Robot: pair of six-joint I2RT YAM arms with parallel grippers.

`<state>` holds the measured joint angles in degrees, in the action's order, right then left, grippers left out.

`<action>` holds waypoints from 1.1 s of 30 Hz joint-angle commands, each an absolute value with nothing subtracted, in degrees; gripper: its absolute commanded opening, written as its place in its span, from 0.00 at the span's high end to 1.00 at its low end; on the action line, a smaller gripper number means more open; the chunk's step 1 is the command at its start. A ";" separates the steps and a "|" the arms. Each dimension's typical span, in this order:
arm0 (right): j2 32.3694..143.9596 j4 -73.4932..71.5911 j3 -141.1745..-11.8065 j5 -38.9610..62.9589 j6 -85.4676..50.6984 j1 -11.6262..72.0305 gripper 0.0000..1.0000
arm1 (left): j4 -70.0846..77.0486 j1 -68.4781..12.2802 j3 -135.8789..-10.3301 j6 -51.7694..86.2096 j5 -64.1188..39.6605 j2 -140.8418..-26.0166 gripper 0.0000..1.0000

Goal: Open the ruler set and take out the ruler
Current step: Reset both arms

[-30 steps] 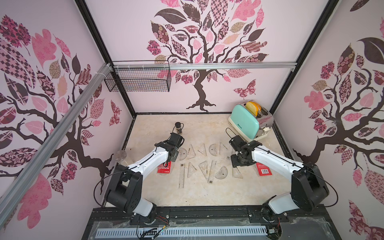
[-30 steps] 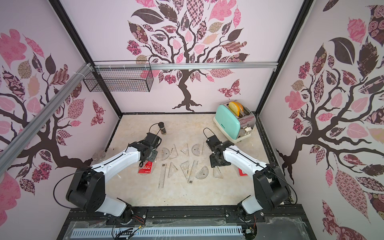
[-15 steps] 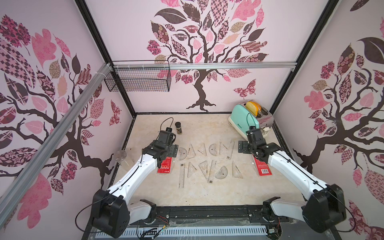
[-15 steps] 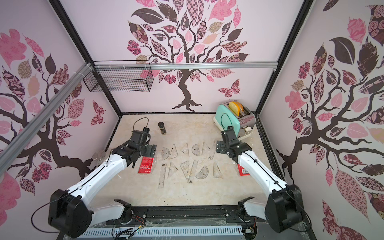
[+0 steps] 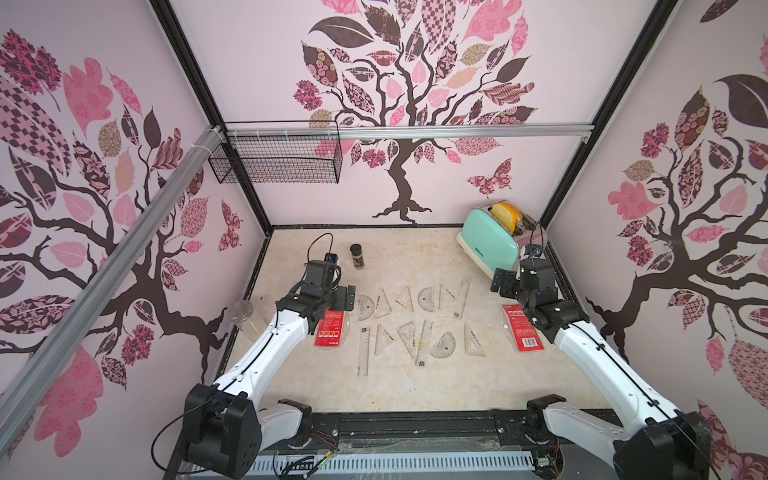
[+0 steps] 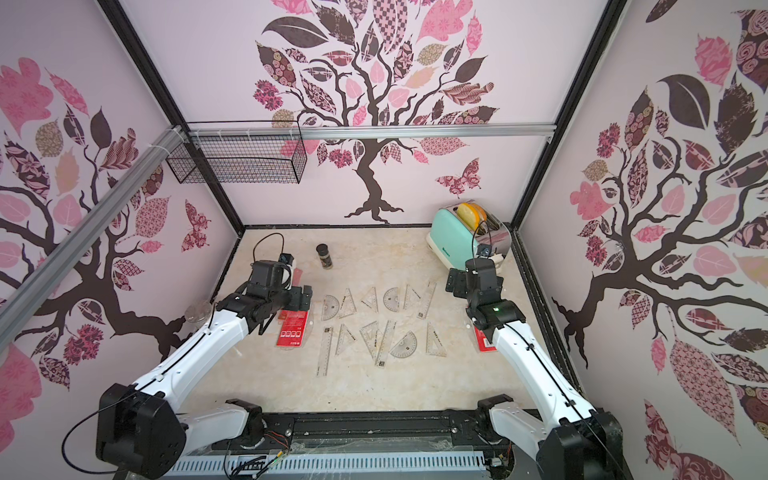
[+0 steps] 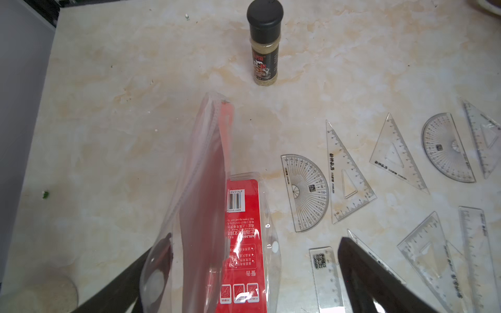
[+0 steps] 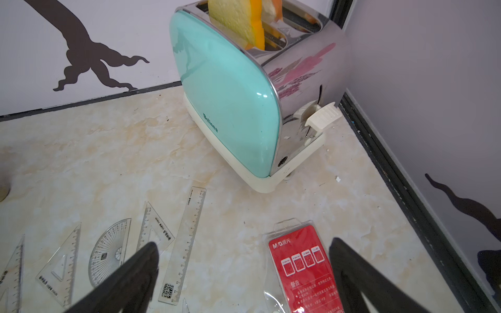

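Observation:
Two red ruler set pouches lie on the table in both top views, one on the left (image 5: pixel 331 328) and one on the right (image 5: pixel 523 328). Between them several clear rulers, set squares and protractors are spread out, among them a straight ruler (image 5: pixel 363 351). My left gripper (image 5: pixel 345 297) hangs open over the left pouch's far end. In the left wrist view its jaws (image 7: pixel 248 244) stand wide apart, and another pouch stands on edge between them, against one finger. My right gripper (image 8: pixel 243 242) is open above the right pouch (image 8: pixel 306 268), holding nothing.
A mint toaster (image 5: pixel 490 245) with bread in it stands at the back right, close to the right gripper. A dark spice jar (image 5: pixel 357 256) stands behind the left gripper. A clear cup (image 5: pixel 243 313) sits by the left wall. A wire basket (image 5: pixel 282 158) hangs on the back rail.
Both grippers have opened wide. The right gripper has moved from the spread-out rulers to the right and back, toward the toaster. The left arm has risen, its gripper staying over the left pouch.

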<state>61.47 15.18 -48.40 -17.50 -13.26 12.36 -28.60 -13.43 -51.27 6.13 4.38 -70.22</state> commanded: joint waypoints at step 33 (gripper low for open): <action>63.96 15.21 -49.55 -13.26 -12.62 12.31 0.01 | -28.50 -2.06 -52.21 10.56 2.06 -78.00 0.36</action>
